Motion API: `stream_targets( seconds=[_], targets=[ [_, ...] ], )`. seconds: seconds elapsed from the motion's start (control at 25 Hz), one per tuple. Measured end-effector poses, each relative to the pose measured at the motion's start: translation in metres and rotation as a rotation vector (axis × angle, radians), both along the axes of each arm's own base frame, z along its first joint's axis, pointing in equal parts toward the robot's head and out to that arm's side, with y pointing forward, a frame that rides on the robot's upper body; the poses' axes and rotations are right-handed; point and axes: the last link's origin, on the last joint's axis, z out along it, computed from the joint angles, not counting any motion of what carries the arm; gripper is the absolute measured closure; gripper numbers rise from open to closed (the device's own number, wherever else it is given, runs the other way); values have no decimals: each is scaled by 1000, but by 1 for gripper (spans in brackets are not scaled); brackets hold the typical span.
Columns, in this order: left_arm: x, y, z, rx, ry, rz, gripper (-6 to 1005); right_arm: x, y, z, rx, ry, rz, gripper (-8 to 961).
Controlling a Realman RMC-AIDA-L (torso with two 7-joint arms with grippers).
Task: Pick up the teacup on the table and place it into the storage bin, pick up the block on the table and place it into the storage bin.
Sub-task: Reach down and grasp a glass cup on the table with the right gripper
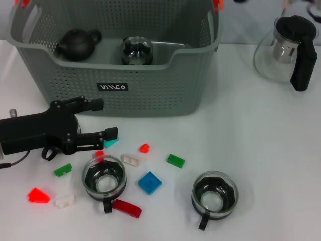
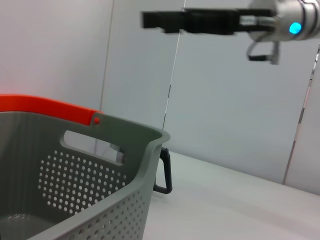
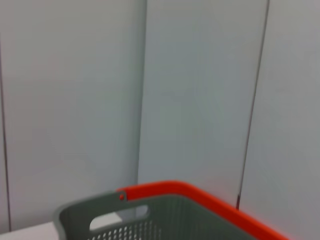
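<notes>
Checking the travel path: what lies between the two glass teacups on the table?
In the head view, a blue block lies between the left teacup and the right teacup.

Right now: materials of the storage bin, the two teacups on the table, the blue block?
Storage bin: grey-green matte plastic by its moulded perforations. Teacups: clear glass, see-through glossy walls, dark bases and handles, probably plastic. Blue block: apparently hard plastic, flat saturated colour.

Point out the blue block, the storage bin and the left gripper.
blue block [image 1: 150, 183], head view, centre of its top face.
storage bin [image 1: 150, 95], head view, perforated front wall.
left gripper [image 1: 106, 119], head view, midway between fingertips.
</notes>
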Motion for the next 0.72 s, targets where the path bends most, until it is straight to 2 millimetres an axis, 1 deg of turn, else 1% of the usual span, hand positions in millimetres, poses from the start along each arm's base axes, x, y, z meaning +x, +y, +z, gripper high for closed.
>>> stream_targets(
  seconds=[0.16, 0.2, 0.24, 0.4, 0.6, 0.72],
  targets=[
    [0, 0, 0, 3, 3, -6, 140, 18, -21, 10, -32, -12, -7, 280],
    [0, 0, 0, 4, 4, -8, 140, 27, -32, 14, -80, -30, 2, 280],
    [0, 0, 0, 5, 4, -9, 140, 27, -32, 14, -80, -30, 2, 281],
    [-1, -1, -1, 3, 2, -5, 140, 44, -53, 25, -212, -110, 35, 282],
    [-3, -2, -2, 7, 3, 7, 140, 51, -76, 30, -408, -245, 75, 283],
    [-4, -2, -2, 8, 2, 10, 140, 52, -82, 26, -492, -331, 55, 284]
  ],
)
